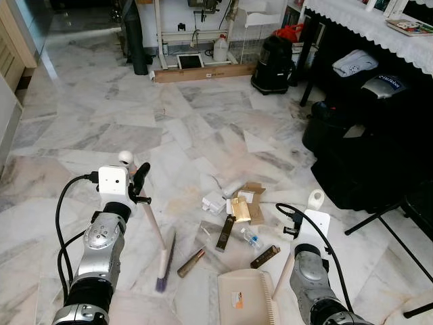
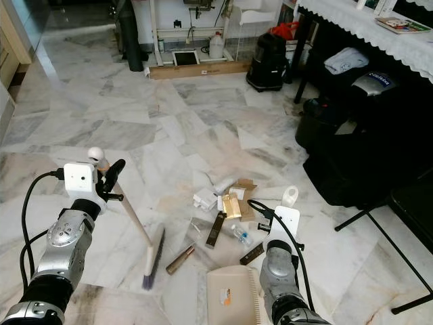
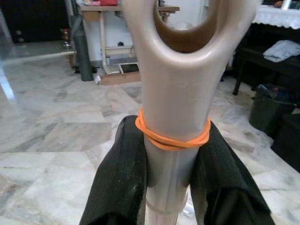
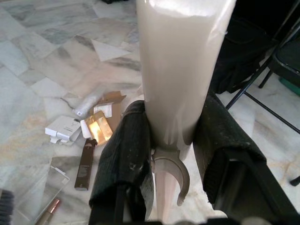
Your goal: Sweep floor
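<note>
Left eye view is showing the left tool (image 1: 139,181) at the middle left of the frame, clamping its two black fingers on the top of the broom (image 1: 160,252). In the left wrist view the fingers (image 3: 123,178) are pressing on both sides of the tan handle, just under an orange rubber band (image 3: 172,139). The broom stick is slanting down toward the bottom middle of the frame, and its dark brush (image 1: 164,267) is touching the floor.

The right tool (image 4: 171,154) is squeezing the pale handle of the dustpan (image 1: 247,298). The dustpan is lying flat at the bottom middle of the frame.

The trash pile (image 1: 233,210) is lying just right of the brush and just above the dustpan in the frame. It is made of a small white box (image 1: 213,202), a brown cardboard box (image 1: 251,198), a shiny gold packet (image 1: 238,208), dark sticks and a clear wrapper. So the brush looks like it needs to go around the far side of the pile and pull down toward the dustpan. The left arm is the one nearer the brush side.

The floor (image 1: 101,122) is shiny pale marble, so light things will probably slide easily. A black bin (image 1: 272,64) is standing at the upper right, and dark bags (image 1: 365,142) are sitting on the right side.
</note>
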Tool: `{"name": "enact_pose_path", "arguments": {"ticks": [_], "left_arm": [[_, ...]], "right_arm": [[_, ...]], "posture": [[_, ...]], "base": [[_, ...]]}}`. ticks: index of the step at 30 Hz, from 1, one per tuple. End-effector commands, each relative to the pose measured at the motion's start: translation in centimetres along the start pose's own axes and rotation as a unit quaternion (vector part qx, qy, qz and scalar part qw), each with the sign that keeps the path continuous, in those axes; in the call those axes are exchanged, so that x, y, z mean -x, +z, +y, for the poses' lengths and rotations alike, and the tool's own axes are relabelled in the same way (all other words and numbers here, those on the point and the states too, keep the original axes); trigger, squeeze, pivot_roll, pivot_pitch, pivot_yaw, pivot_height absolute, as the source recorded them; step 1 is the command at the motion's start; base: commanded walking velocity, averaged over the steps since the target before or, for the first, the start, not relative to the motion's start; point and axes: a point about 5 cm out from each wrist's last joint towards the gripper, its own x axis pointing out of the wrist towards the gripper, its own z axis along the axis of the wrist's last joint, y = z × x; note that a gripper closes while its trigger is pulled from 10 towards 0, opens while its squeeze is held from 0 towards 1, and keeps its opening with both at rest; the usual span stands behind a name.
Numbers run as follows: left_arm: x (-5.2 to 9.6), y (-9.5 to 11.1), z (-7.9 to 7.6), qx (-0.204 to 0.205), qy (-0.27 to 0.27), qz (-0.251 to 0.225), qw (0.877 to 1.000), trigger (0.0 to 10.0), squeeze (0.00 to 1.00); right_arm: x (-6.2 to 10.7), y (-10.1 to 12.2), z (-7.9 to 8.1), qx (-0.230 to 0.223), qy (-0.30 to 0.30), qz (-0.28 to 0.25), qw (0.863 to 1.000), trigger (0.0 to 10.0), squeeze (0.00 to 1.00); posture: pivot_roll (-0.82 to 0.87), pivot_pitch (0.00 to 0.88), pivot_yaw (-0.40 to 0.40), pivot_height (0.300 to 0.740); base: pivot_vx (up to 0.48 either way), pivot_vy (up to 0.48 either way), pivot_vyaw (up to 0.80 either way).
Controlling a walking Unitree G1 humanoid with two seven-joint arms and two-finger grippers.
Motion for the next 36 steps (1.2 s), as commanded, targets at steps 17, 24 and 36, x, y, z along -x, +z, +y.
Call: {"name": "enact_pose_path", "arguments": {"ticks": [17,24,36], "left_arm": [[-0.3,0.7,0.1,-0.003,-0.004,-0.014,1.000,10.0,0.00],[-0.3,0.8,0.0,-0.004,-0.006,-0.015,1.000,10.0,0.00],[-0.4,0.7,-0.1,-0.002,-0.007,-0.015,1.000,10.0,0.00]], "right_arm": [[-1.5,3.0,-1.9,-0.027,-0.041,-0.058,0.997,10.0,0.00],[-1.3,2.2,-1.7,-0.038,-0.030,-0.038,0.998,10.0,0.00],[-0.4,0.1,-1.3,-0.020,-0.012,0.006,1.000,10.0,0.00]], "posture": [[0.10,0.016,-0.047,0.740],[0.10,0.016,-0.045,0.740],[0.10,0.018,-0.048,0.740]], "base": [[0.000,0.000,0.00],[0.000,0.000,0.00],[0.000,0.000,0.00]]}}
